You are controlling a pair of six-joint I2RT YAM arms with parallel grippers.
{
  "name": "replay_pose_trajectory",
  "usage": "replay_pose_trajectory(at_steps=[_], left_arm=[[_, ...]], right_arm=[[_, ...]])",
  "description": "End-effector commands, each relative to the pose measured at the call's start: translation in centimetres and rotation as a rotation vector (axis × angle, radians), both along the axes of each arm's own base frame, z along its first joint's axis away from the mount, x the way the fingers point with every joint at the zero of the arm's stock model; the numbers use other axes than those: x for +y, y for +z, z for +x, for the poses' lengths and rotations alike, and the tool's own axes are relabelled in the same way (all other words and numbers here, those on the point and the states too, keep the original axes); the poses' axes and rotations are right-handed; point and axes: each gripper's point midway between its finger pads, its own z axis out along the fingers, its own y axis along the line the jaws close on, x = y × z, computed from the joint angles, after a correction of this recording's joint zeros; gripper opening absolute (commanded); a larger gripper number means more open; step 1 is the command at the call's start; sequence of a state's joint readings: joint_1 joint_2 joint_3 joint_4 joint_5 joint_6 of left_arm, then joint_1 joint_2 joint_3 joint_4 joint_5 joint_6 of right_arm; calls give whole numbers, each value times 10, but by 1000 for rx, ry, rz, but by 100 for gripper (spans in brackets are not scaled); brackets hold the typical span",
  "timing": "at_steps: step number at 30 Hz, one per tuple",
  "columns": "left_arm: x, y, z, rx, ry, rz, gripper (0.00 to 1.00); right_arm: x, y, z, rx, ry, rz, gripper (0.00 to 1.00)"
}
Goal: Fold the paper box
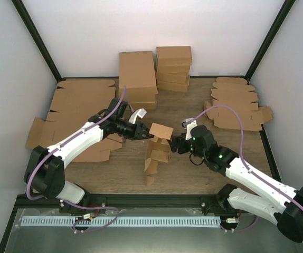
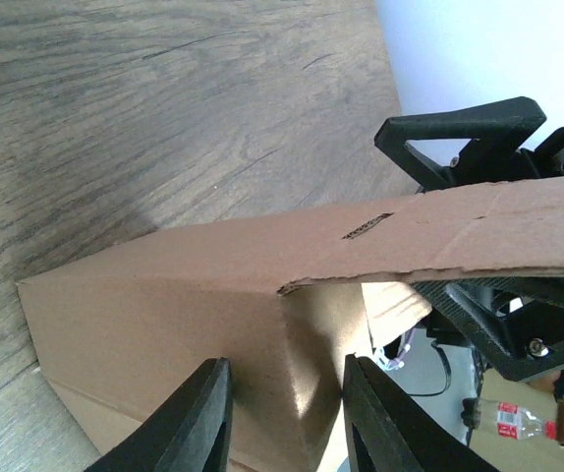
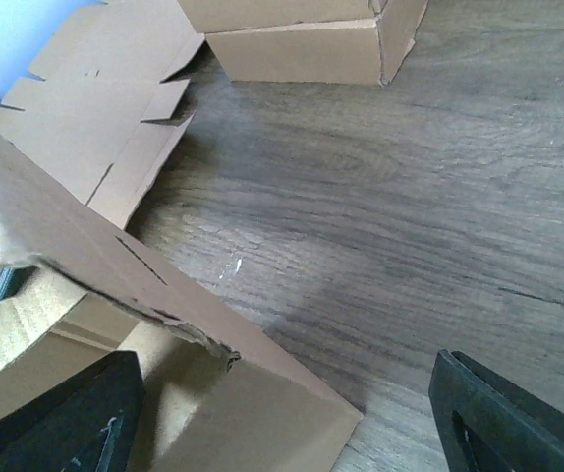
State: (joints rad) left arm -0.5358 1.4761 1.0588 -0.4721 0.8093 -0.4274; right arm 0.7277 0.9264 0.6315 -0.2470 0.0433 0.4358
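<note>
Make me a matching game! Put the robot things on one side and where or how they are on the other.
1 paper box
2 left pincer
3 right pincer
4 stacked boxes

A wide open
B far at the back
C upright in the middle
D cardboard between its fingers

Pairs: 1-C, 2-D, 3-A, 4-B

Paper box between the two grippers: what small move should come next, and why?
Probably ease the right gripper a little further toward the paper box, so its open jaws can take the ragged-edged panel. The left gripper straddles a creased corner, which seems to steady the half-formed box, while the right jaws stand wide, gripping nothing, with the panel just beside them.
</note>
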Motion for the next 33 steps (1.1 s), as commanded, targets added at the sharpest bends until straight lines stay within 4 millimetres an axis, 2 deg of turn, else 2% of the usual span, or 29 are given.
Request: replay_pose_trajectory(at_steps=[1,5,8,14,22,27,31,33], left_arm=[[-7,6,2,-19,-17,-22,34],[-8,7,3,-22,-14,-18,34],[-8,7,4,-24,-11,-15,34],[-7,10,5,-32,-5,-15,34],[-7,12,6,-38,-6,-10,34],[-7,13,7,-37,-4,-6,34],[-7,12,6,-33,-5,-5,34],[-7,14,6,-37,-3,-8,34]], right_arm=[[0,5,-5,3,16,21,83],[0,15,-6,-19,34,25,79],[1,22,-8,-28,47,23,85],[-1,39,-17,-57,81,39,89],[18,62,-45,-12,297,20,96],[30,92,-58,-39,426,22,95],[29,117,-54,-127,427,28,98],[30,120,-45,-141,401,13,93]])
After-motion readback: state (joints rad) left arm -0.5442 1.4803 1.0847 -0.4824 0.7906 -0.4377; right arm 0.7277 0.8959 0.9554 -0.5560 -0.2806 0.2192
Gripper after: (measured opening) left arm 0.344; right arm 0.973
